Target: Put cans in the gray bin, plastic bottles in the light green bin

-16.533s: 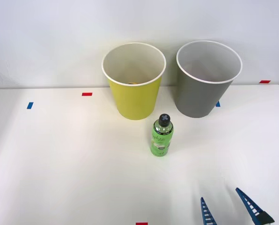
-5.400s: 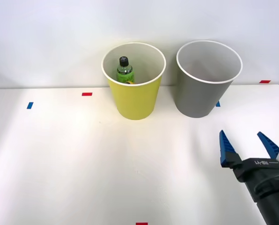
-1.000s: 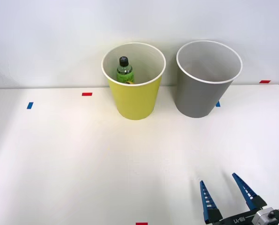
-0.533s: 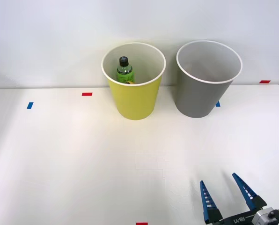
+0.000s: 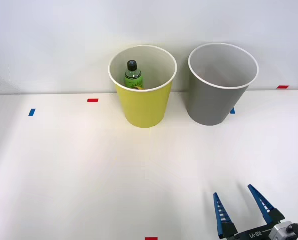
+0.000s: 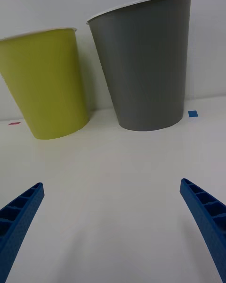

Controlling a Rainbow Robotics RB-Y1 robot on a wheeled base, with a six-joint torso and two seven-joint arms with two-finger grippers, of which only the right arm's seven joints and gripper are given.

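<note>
Here, the right pincer (image 5: 243,203) is held wide and empty above the tabletop (image 5: 79,170), well in front of the gray bin (image 5: 218,102). Just beside that bin the light green bin (image 5: 144,107) is seen, with the plastic bottle (image 5: 133,76) standing upright inside.

Likely a lab, white table (image 5: 64,175), colored tape marks (image 5: 93,100)

Light green bin (image 5: 143,107): upright at the table's far side, white rim and interior. Plastic bottle (image 5: 133,76): upright inside it, translucent green, black cap, near the far wall. Gray bin (image 5: 216,102): upright just beside the green one, to its right, not touching; white inside.
</note>
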